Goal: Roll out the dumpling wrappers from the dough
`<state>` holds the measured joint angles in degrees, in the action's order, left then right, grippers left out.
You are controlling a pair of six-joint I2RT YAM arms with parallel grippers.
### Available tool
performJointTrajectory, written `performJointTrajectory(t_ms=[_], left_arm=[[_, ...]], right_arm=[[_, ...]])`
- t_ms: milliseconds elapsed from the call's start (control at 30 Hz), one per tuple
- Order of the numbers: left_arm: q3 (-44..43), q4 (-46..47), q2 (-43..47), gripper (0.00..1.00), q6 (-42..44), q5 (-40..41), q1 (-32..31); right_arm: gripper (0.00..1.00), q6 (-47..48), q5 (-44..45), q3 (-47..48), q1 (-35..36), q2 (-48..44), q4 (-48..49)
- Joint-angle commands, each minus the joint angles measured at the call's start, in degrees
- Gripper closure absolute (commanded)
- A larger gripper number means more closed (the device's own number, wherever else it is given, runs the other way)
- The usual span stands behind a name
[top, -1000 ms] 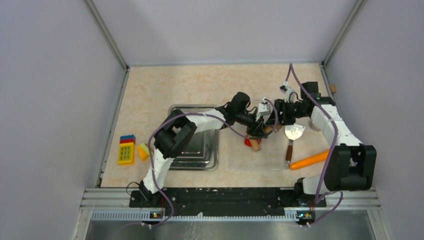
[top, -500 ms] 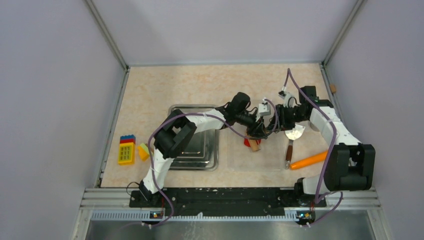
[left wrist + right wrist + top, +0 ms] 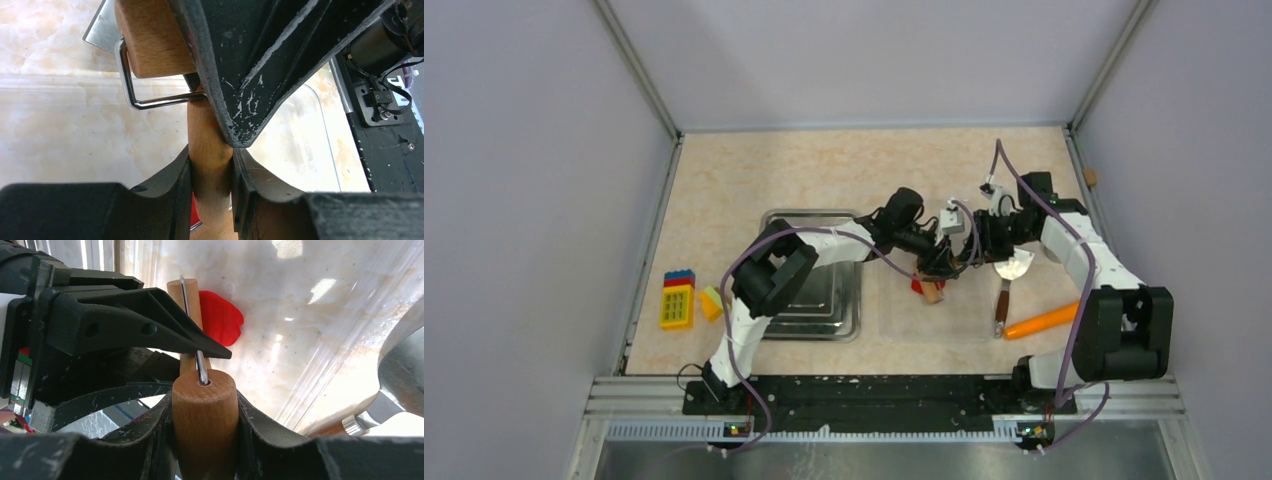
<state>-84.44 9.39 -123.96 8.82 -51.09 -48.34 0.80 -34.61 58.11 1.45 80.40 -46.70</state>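
Note:
A small wooden roller (image 3: 934,291) with a wire frame (image 3: 150,102) and a wooden handle (image 3: 204,420) rests over the flat, irregular red dough (image 3: 918,285) on a clear plastic tray (image 3: 944,325). My left gripper (image 3: 939,268) is shut on the handle. My right gripper (image 3: 976,250) is shut on a roller barrel, which also shows in the left wrist view (image 3: 150,42). The dough's free edge (image 3: 220,317) sticks out beyond the roller; a sliver shows below it (image 3: 195,215). No neat round dumpling wrapper is in view.
A metal scraper (image 3: 1012,266) with a wooden grip lies right of the tray, and an orange carrot (image 3: 1042,320) lies beside it. A steel tray (image 3: 819,300) sits to the left. Toy blocks (image 3: 677,300) and a yellow piece (image 3: 712,303) lie at the far left.
My right arm has drawn slightly left and down toward the left gripper. The roller and dough stay almost in the same spot.

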Motion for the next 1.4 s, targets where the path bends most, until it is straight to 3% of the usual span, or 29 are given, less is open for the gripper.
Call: performJointTrajectory(t_ms=[0,533,833,1033,1367], left_arm=[[3.21,3.50,1.92,1.00,1.04,-0.31,0.80],[8.66,2.61,2.28,1.00,3.53,1.17,3.59],[4.01,-1.09,11.03,1.00,-1.51,-0.93,5.46],[0.95,3.43,12.60,1.00,-11.47,-4.96,4.60],[-2.16,8.39,3.79,1.00,-12.74,0.56,3.50]], right_arm=[[1.00,-2.34,9.70,-0.64,1.99,2.53,1.45],[1.00,-4.09,12.28,0.03,7.27,8.40,3.90],[1.00,-7.29,-2.38,10.31,7.62,6.47,2.45],[1.00,-8.39,-6.89,14.02,6.87,2.79,-1.10],[1.00,-5.29,2.17,10.50,3.77,2.59,-1.34]])
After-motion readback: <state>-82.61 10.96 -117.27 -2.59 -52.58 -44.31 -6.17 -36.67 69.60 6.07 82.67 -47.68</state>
